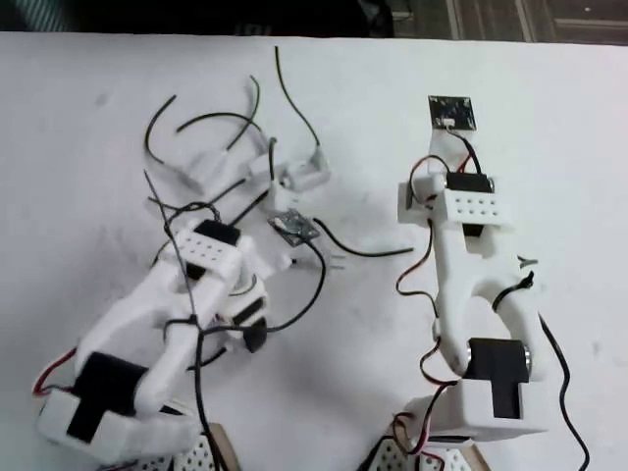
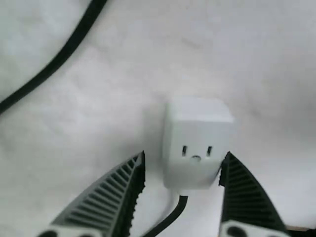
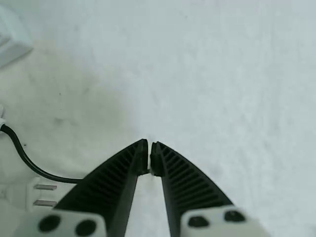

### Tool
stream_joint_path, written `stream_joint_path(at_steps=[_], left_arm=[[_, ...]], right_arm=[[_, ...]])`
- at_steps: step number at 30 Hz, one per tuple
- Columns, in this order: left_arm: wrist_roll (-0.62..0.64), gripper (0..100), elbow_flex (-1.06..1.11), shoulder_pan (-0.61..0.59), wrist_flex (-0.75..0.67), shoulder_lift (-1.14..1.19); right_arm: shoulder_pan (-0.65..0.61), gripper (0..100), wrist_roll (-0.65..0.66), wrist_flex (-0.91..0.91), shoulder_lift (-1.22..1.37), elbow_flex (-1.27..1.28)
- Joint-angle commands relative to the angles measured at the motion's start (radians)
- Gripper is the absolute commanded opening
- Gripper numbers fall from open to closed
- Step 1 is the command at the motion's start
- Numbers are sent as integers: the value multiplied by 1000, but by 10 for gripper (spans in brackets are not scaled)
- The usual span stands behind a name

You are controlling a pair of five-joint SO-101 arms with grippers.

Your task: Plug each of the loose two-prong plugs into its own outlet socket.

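Note:
A white outlet socket lies on the white table with its slotted face toward the left wrist camera and its black cord running back under the gripper. My left gripper is open around it; one finger is at the socket's side, the other stands apart. My right gripper is shut on nothing, just above bare table. A loose white two-prong plug on a black cord lies beside it. In the high view a plug with bare prongs lies between the arms.
Several white plug and socket pieces with loose black cords lie scattered at the back left of the table. The left arm leans toward the centre and the right arm stretches straight back. Another white block sits at the right wrist view's corner.

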Motion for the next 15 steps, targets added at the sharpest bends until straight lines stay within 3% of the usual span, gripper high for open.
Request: stream_joint_path(at_steps=[1,7,11,15], left_arm=[[2,245,-32,30,2,24],[84,243,-8,147,2,18],[80,192,-9,147,3,16],[86,216,-11,147,9,16]], right_arm=[[-5,21,-8,-1,-8,-41],[-15,21,-6,-1,-8,-40],[-15,21,-6,-1,-8,-40],[-15,21,-6,-1,-8,-40]])
